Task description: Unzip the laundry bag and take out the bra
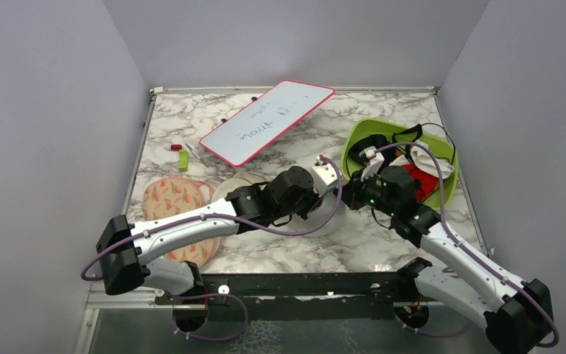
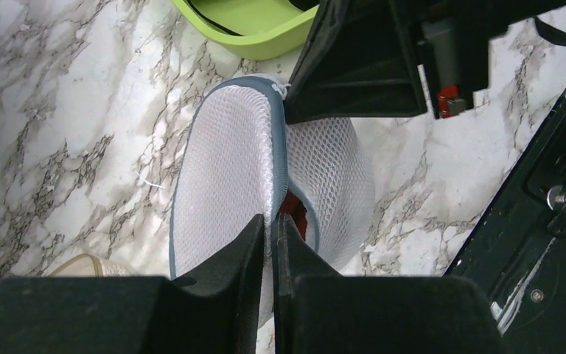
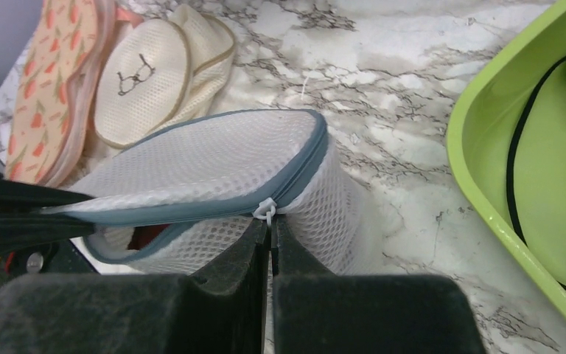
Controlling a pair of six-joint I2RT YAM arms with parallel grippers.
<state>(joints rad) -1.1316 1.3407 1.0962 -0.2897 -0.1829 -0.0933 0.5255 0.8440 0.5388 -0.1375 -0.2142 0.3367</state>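
The laundry bag point(image 3: 214, 158), a white mesh drum with a blue-grey zip line, lies on the marble between both arms. Its round face is partly unzipped and lifted like a lid. My left gripper point(image 2: 271, 221) is shut on the edge of that lifted mesh face point(image 2: 228, 184). My right gripper point(image 3: 271, 225) is shut on the small white zip pull point(image 3: 266, 211) at the bag's side. Through the gap a patch of the dark red bra point(image 2: 292, 208) shows inside; the rest is hidden by mesh. In the right wrist view the bra point(image 3: 147, 236) shows under the lid.
A lime-green bin point(image 1: 372, 124) with black and red garments stands right of the bag. A flat beige pouch point(image 3: 144, 81) and a peach floral pouch point(image 1: 173, 199) lie to the left. A pink-framed whiteboard point(image 1: 265, 122) lies at the back, a small green piece point(image 1: 183, 160) beside it.
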